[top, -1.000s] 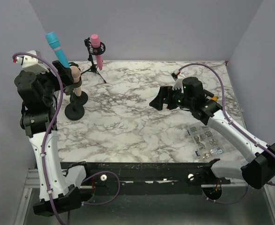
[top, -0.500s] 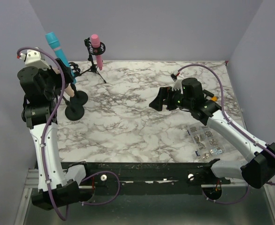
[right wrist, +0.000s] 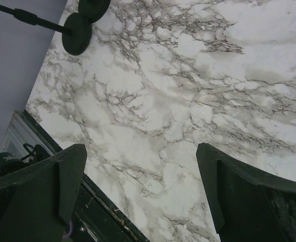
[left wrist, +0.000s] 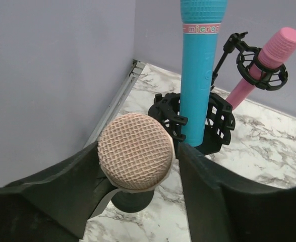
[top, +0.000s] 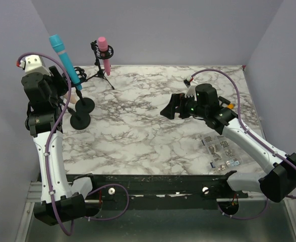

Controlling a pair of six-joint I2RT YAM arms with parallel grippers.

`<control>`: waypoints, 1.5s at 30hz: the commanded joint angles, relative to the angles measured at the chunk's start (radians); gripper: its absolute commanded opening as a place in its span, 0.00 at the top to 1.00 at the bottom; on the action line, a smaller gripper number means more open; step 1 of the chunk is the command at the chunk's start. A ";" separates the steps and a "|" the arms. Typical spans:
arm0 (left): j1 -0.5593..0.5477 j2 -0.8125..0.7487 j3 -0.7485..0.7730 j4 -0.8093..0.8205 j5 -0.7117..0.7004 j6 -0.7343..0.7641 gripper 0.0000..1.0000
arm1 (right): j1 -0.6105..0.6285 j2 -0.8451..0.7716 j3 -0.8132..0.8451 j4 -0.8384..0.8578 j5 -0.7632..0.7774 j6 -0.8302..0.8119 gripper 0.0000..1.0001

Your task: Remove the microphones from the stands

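Observation:
A beige microphone (left wrist: 133, 150) with a mesh head sits between my left gripper's fingers (left wrist: 47, 191), head toward the camera, above a black round stand base (left wrist: 131, 201). My left gripper (top: 68, 97) is closing on it at the table's far left; in the top view my arm hides most of it. A blue microphone (top: 64, 56) stands in a black shock mount (left wrist: 193, 118) beside it. A pink microphone (top: 104, 51) sits in a tripod stand at the back. My right gripper (top: 171, 111) is open and empty over the table's middle.
Two black round stand bases (top: 80, 121) sit by the left gripper, and they also show in the right wrist view (right wrist: 77, 33). Clear bags of small parts (top: 221, 152) lie at the front right. The left wall is close behind the left arm.
My left gripper has moved to the left and is closing on the beige microphone, which now sits behind the arm in the top view. The right arm has barely moved.

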 commanded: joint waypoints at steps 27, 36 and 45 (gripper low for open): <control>-0.010 -0.278 0.009 -0.197 0.325 0.045 1.00 | 0.007 -0.025 -0.023 -0.044 -0.019 -0.006 0.00; -0.361 -0.257 0.026 -0.147 0.309 0.002 1.00 | 0.092 -0.009 -0.029 -0.082 0.004 0.033 0.00; -0.687 -0.089 0.089 -0.030 0.168 0.096 1.00 | 0.194 -0.026 -0.021 -0.103 0.102 0.094 0.00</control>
